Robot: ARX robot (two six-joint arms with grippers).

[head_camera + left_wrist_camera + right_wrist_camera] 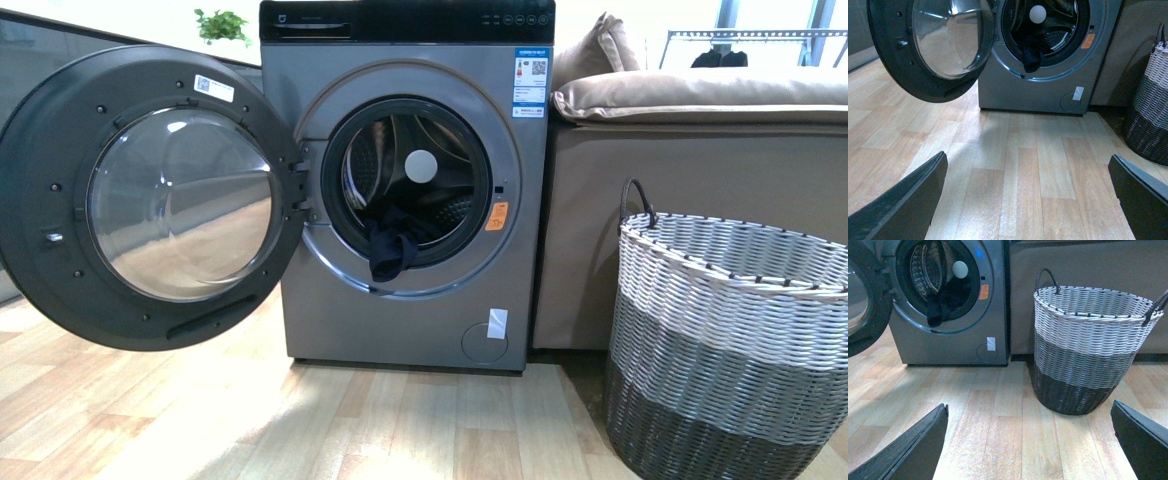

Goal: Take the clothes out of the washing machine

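Note:
The grey washing machine (410,310) stands ahead with its round door (150,200) swung wide open to the left. Dark navy clothes (392,248) lie in the drum and hang over the lower rim of the opening. They also show in the left wrist view (1032,57) and the right wrist view (943,305). My left gripper (1028,200) is open and empty, low over the wooden floor, well short of the machine (1038,90). My right gripper (1030,442) is open and empty over the floor, facing the machine (948,340) and basket. Neither arm shows in the front view.
A grey-and-white woven basket (730,350) stands on the floor right of the machine; it shows in the right wrist view (1088,350) and at the left wrist view's edge (1153,115). A beige sofa (700,150) sits behind it. The open door juts out over the floor at left.

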